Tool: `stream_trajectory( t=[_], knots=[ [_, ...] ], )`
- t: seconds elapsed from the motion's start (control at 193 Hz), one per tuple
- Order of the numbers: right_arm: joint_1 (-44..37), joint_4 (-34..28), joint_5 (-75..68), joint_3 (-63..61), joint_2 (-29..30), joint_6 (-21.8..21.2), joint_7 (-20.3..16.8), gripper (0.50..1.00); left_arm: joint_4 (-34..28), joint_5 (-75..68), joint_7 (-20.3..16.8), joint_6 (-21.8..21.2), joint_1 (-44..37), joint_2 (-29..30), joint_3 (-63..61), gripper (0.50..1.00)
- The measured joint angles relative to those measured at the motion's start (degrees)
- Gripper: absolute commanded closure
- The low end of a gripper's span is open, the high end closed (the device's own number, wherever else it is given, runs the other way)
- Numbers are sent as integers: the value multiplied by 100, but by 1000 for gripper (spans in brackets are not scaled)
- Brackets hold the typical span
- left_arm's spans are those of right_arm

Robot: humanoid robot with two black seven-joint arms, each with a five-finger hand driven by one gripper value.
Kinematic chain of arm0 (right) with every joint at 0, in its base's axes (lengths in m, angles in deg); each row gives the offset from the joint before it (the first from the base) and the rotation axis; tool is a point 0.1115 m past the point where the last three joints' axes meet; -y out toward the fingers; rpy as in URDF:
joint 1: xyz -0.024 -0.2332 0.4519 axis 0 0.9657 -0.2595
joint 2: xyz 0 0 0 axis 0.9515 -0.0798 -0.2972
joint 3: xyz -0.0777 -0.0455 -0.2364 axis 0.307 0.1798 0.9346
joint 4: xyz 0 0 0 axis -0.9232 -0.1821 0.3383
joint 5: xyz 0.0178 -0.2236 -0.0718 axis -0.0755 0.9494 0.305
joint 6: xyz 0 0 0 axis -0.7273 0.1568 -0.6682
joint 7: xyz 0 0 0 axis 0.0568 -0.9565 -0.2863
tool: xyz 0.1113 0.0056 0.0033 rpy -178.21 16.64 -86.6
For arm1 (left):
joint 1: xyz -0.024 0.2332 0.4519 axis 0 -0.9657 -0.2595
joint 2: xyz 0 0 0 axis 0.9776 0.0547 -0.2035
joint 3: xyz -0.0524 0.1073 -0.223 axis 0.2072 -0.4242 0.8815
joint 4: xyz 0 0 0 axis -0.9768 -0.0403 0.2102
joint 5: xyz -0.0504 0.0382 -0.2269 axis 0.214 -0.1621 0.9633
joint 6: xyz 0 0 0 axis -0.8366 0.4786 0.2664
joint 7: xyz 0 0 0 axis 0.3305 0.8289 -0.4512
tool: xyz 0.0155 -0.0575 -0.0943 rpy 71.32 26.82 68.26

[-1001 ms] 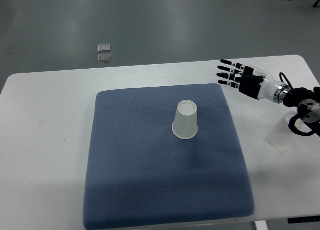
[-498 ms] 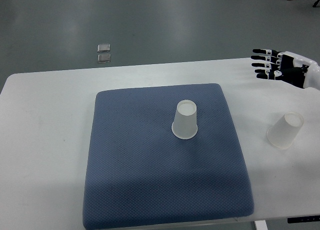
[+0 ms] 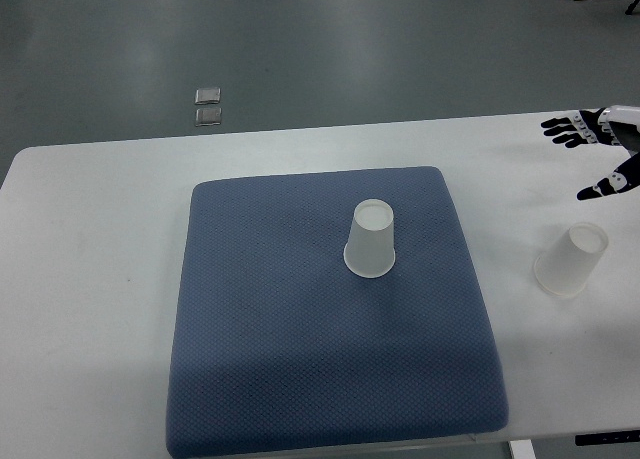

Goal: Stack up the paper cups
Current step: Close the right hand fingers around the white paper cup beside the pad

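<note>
A: Start close in. What lies nearest?

B: The pad (image 3: 330, 319), a blue-grey mat on the white table (image 3: 90, 279). One cup (image 3: 371, 239) stands upside down on it, a little right of the pad's middle and toward its far edge.

A: And the second cup?

B: The other cup (image 3: 573, 258) is off the pad, well to its right on bare table, also mouth down. The two cups are well apart; nothing is stacked.

A: Where is the hand?

B: The right hand (image 3: 600, 151) shows only at the picture's right edge, beyond the pad's far right corner and farther back than the other cup. Its fingers (image 3: 566, 129) are spread and it holds nothing. It is not touching either cup. The left hand is out of sight.

A: So which step is this?

B: I'd judge the opening one: no cup is picked up. The hand is nearest the other cup, so that looks the likely first grasp.

A: What would that call for?

B: Coming down to its side, closing gently round the wall without crushing it, lifting, then carrying it left over the pad and lowering it squarely onto the first cup.

A: Anything farther off?

B: Two small clear squares (image 3: 208, 106) on the grey floor, past the pad's far left corner.
</note>
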Motion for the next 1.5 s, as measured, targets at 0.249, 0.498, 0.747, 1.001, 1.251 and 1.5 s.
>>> stream_trajectory(
  t=[0.249,0.498,0.747,1.001,1.251,1.5],
  knots=[
    [7,-653,1234,1059,-610,1060,161,566,0,0,0,0,0,0,0,500],
    [-10,-609,1288,1403,-641,1236,163,568,0,0,0,0,1,0,0,500],
    [67,-570,1226,1401,-311,1670,-29,570,0,0,0,0,1,0,0,500],
    [313,-387,1256,1418,10,2102,-242,576,0,0,0,0,0,0,0,500],
    [363,-93,1322,1427,255,2202,-260,650,0,0,0,0,2,0,1,500],
    [364,16,1336,1500,355,2327,-261,693,0,0,0,0,1,0,1,500]
  ],
)
